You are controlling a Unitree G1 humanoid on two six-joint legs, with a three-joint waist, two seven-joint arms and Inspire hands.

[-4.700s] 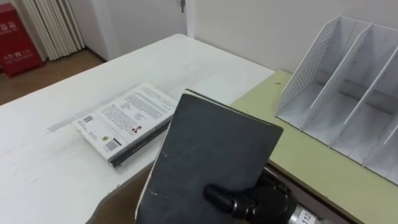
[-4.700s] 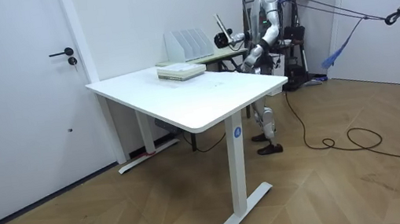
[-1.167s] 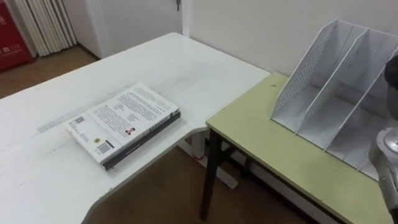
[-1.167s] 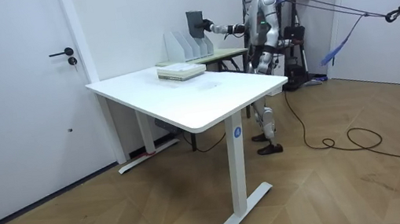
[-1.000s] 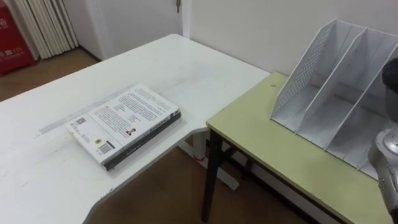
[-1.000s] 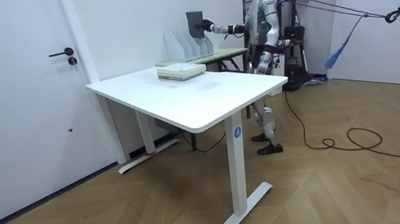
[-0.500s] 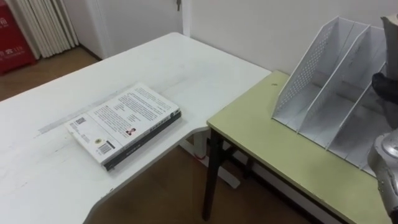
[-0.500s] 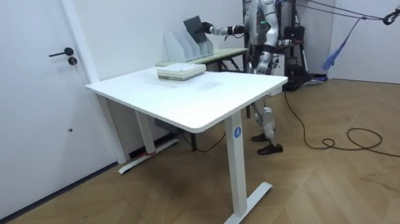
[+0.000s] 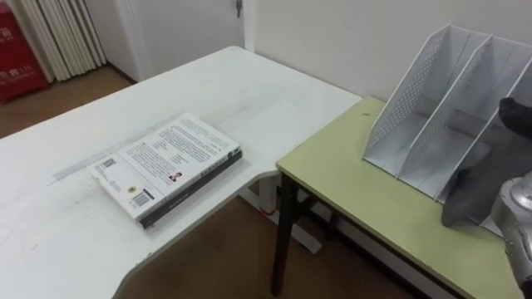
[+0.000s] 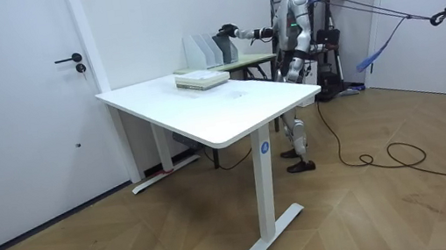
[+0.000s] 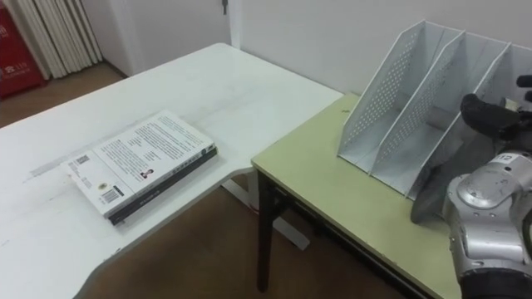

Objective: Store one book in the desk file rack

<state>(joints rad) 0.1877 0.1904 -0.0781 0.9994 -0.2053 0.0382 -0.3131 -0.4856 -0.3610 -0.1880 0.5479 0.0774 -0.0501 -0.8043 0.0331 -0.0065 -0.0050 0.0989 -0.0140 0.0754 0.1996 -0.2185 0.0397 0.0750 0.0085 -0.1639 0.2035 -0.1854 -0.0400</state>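
A white perforated file rack (image 9: 420,91) stands on the green side table (image 9: 357,195). A dark grey book (image 9: 478,187) stands upright in a slot to the right of the rack's two left slots. My right hand (image 11: 490,116) is at the book's top edge with its fingers curled over it. The room view shows that arm stretched out to the rack (image 10: 204,46). A second book with a white printed cover (image 9: 166,162) lies flat on the white desk (image 9: 233,83). My left hand (image 10: 286,64) hangs low by my side in the room view.
I stand at the green table's end, beside the white desk's far corner. The desk and table nearly touch. A red cabinet (image 9: 21,50) and a radiator are at the far left. The rack backs onto the wall.
The dark book, held high above the rack a second ago, has come down into a slot. My right hand has stayed high. The book on the desk has not moved.
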